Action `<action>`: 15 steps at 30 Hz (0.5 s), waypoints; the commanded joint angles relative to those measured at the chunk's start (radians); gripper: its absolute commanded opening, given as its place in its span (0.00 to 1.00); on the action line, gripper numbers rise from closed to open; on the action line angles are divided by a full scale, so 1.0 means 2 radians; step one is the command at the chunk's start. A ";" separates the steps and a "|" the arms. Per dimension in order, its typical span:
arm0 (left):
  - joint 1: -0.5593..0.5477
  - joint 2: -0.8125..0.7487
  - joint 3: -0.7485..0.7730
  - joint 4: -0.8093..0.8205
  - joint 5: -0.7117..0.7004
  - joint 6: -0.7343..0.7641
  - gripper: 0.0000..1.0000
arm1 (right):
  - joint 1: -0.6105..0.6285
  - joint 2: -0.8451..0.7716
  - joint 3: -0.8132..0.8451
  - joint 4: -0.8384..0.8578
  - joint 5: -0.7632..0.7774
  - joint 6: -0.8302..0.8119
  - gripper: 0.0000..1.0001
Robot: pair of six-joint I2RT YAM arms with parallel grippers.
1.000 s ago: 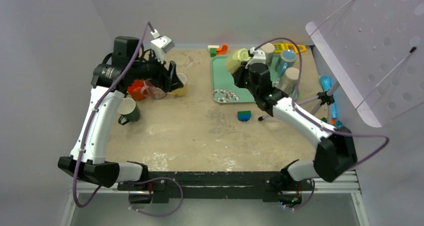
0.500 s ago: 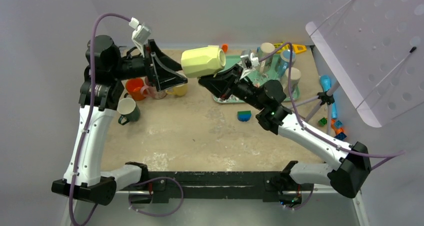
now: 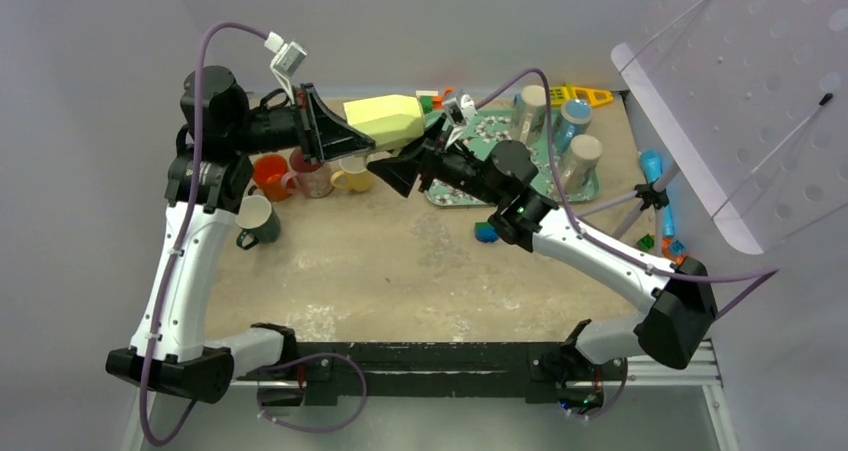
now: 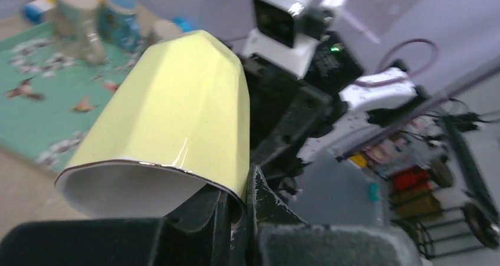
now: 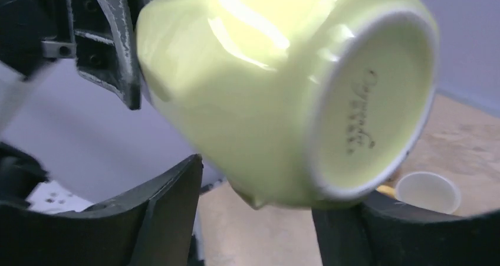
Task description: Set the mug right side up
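Mug (image 3: 385,119) hangs sideways above the table (image 3: 400,271), rim clamped in the left tool (image 3: 345,141). Right tool (image 3: 408,159) jaws stand apart around its base. Orange mug (image 3: 270,176) and pink mug (image 3: 308,176) stand below, and the tray (image 3: 440,199) lies beside them.

Soft, even overhead light is filling the scene, casting faint shadows on the tabletop (image 3: 400,261). Glare is streaking the yellow mug (image 5: 265,89), and the wrist views are blurring in their backgrounds.

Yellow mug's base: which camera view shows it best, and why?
Right wrist view: the base of the yellow mug faces the lens, its foot ring and printed mark plain. The left wrist view shows only the rim and faceted side of the mug; the top external view shows only its side.
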 commanded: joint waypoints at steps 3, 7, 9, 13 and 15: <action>-0.010 -0.008 0.058 -0.296 -0.397 0.280 0.00 | -0.004 -0.010 0.049 -0.176 0.223 -0.104 0.86; -0.022 0.031 0.049 -0.369 -0.471 0.389 0.00 | -0.057 0.011 0.053 -0.258 0.308 -0.086 0.87; -0.032 0.062 0.041 -0.414 -0.500 0.433 0.00 | -0.088 0.031 0.066 -0.299 0.349 -0.070 0.87; -0.045 0.097 -0.017 -0.421 -0.588 0.492 0.00 | -0.134 0.116 0.135 -0.386 0.488 -0.078 0.86; -0.046 0.107 -0.045 -0.400 -0.619 0.503 0.00 | -0.161 0.170 0.175 -0.415 0.515 -0.081 0.85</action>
